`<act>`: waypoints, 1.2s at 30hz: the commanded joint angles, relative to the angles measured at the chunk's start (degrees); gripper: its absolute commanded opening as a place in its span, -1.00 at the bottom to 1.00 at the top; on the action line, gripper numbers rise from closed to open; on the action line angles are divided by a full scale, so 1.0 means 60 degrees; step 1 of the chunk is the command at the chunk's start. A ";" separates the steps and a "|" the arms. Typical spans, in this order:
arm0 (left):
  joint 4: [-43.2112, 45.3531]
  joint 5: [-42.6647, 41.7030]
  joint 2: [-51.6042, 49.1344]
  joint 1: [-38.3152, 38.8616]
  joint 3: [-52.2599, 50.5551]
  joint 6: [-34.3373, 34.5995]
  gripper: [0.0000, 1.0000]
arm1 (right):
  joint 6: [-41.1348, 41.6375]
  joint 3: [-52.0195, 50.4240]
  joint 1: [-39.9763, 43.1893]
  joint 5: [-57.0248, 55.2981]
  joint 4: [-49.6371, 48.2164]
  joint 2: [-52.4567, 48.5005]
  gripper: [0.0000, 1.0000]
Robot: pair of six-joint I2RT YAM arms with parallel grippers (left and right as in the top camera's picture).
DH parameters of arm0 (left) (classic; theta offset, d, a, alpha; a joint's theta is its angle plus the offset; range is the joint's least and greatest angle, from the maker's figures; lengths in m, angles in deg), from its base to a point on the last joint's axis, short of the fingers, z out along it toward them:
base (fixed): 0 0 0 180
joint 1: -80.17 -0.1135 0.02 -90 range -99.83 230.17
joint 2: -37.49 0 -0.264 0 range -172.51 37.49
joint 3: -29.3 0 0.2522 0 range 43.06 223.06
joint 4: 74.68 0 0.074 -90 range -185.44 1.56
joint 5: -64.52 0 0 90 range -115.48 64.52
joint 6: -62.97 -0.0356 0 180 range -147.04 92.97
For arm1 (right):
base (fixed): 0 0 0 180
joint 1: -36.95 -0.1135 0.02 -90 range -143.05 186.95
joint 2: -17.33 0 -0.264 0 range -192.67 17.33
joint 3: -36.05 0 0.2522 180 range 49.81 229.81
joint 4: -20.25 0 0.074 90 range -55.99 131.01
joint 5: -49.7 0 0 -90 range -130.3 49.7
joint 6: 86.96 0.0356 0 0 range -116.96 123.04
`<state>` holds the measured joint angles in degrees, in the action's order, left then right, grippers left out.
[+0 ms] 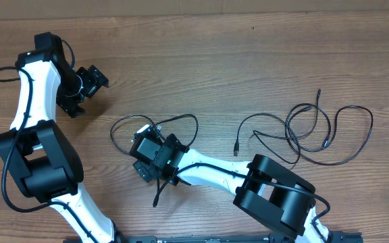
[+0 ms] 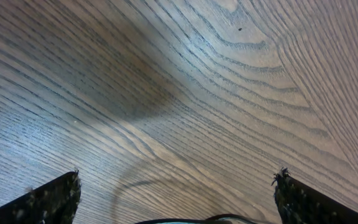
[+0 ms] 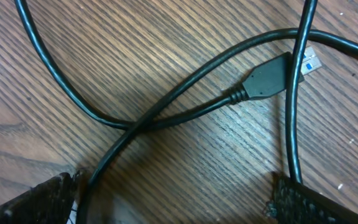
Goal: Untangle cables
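Thin black cables lie in two groups on the wooden table. One cable point(image 1: 112, 131) loops around my right gripper point(image 1: 140, 152) near the middle. A looser tangle point(image 1: 302, 131) is spread out to the right. In the right wrist view two strands point(image 3: 160, 118) cross each other, and a black plug point(image 3: 266, 78) with a bluish tip point(image 3: 309, 62) lies beyond them. My right gripper point(image 3: 176, 199) stands open just above these strands with nothing between its fingers. My left gripper point(image 1: 86, 91) is open at the far left, away from the cables, over bare wood point(image 2: 179, 199).
The two white and black arms take up the left side and the front middle of the table point(image 1: 248, 61). A loose plug end point(image 1: 236, 150) lies between the two cable groups. A cable tail point(image 1: 157, 196) runs out under the right arm.
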<state>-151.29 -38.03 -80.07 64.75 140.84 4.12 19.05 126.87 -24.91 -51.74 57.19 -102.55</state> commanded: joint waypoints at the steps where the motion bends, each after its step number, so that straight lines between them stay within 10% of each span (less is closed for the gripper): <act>1: -0.0018 0.0120 0.0022 0.0011 0.0120 -0.0084 0.99 | -0.0189 0.0055 0.0015 -0.0062 0.0058 -0.0157 1.00; 36: -0.0018 0.0120 0.0022 0.0011 0.0120 -0.0084 0.99 | -0.1504 0.1100 0.0036 -0.1104 0.0907 -0.0630 1.00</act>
<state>-151.26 -38.01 -80.07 64.75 140.84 4.12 10.66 132.97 -24.91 -53.77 62.52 -105.19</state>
